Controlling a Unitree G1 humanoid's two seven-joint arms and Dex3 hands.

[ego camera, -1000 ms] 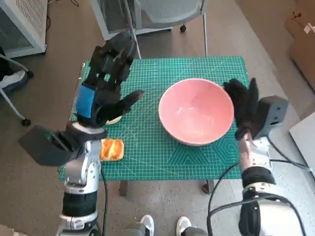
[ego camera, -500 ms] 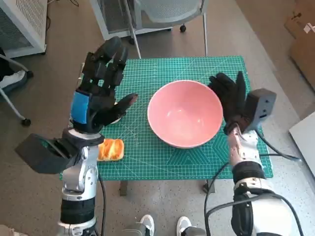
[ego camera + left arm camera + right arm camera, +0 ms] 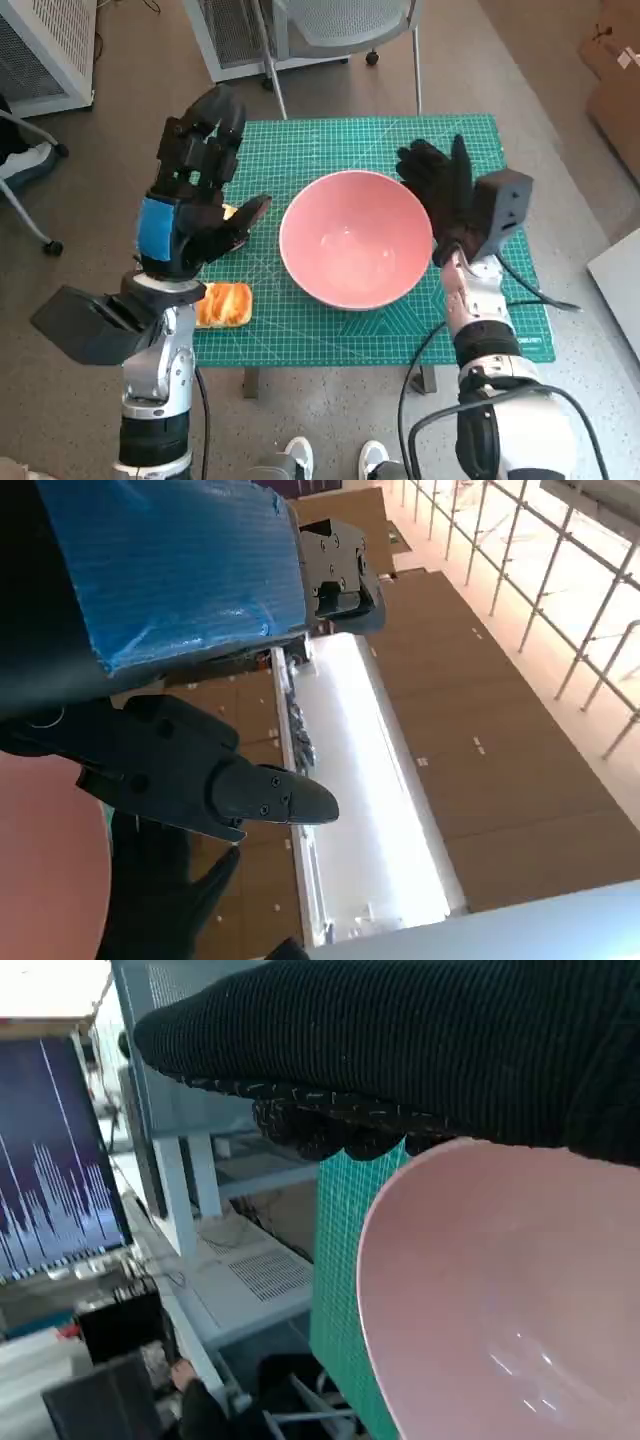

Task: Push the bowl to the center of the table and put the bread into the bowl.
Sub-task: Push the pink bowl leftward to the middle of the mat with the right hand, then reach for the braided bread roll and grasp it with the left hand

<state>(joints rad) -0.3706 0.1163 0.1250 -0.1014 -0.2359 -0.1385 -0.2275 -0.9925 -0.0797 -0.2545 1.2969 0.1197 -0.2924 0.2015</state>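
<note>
Pink bowl (image 3: 355, 240) sits upright on the green cutting mat (image 3: 300, 330) covering the table, roughly mid-mat, slightly toward 3 o'clock of centre. Inside is empty, only glare spots showing.

Right hand (image 3: 438, 190), gloved, is at the bowl's 2–3 o'clock rim, fingers spread flat and pointing toward 12, palm side against the outer wall. Holding nothing. Right wrist view agrees: glove (image 3: 420, 1050) lies right along the bowl (image 3: 510, 1290) rim, mat visible beyond it.

Left hand (image 3: 190, 205) hovers above the mat at the bowl's 9 o'clock, raised off the surface, fingers extended and apart, thumb pointing toward the bowl. Nothing in it, not touching the bowl. Left wrist view shows only its blue-taped back (image 3: 170, 570), black fingers (image 3: 220, 780) against ceiling and wall panels, plus a pink edge at the frame corner; no contact readable from it.

Bread (image 3: 224, 304), a golden-orange glazed piece, lies on the mat near the 8 o'clock corner, close to the front edge, under the left forearm, well apart from the bowl. A second pale bit (image 3: 229, 212) peeks out from behind the left hand; can't tell what it is.

Around the table: a chair base (image 3: 330, 40) at 12 o'clock, a person's shoes (image 3: 335, 460) at 6 o'clock on the floor.
</note>
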